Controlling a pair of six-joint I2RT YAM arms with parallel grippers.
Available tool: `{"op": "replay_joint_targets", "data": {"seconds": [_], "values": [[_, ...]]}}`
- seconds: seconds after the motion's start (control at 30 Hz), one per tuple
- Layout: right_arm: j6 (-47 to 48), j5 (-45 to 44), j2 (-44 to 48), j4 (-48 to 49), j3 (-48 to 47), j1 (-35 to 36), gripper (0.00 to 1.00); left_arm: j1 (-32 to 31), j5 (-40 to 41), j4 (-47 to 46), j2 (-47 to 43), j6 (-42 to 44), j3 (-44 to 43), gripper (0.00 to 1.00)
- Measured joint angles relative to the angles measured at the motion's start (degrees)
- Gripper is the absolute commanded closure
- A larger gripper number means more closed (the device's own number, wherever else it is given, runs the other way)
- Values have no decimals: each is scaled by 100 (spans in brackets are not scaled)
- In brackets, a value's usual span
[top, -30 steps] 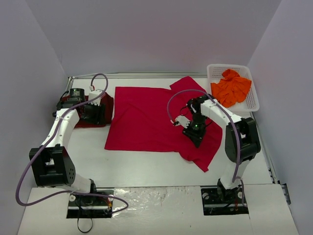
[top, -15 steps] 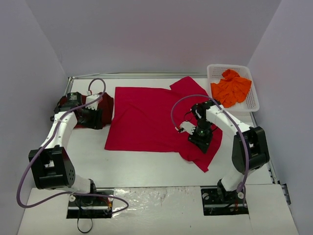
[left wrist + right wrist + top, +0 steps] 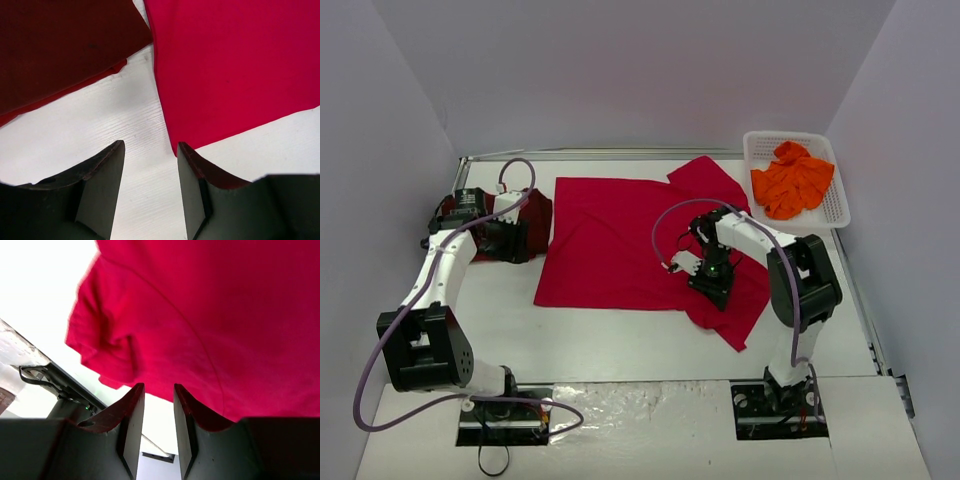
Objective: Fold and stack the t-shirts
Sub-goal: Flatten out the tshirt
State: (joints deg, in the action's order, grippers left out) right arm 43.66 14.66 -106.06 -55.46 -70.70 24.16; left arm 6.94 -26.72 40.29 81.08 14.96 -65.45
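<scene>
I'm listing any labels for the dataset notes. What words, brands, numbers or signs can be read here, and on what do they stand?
None: no text can be read in any view.
The red t-shirt, the maroon t-shirt and the orange t-shirt are plain, with no print or tag showing.
The white basket shows no label.

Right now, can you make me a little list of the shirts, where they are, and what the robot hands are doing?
red shirt: spread flat mid-table, near right corner rumpled
maroon shirt: at the left, apart from the red one
orange shirt: crumpled in the white basket, far right corner
left gripper: open, over bare table between the maroon and red shirts
right gripper: narrowly open, low over the red shirt's rumpled corner
</scene>
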Motion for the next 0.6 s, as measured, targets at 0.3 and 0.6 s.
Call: {"op": "replay_joint_targets", "data": {"seconds": [0.3,0.6], "values": [[-240,76,-162,26,-17,1014,75,0,0,-24,0,0,33,54],[-332,691,-162,-212,116,2236,76,0,24,-33,0,0,48,53]]}}
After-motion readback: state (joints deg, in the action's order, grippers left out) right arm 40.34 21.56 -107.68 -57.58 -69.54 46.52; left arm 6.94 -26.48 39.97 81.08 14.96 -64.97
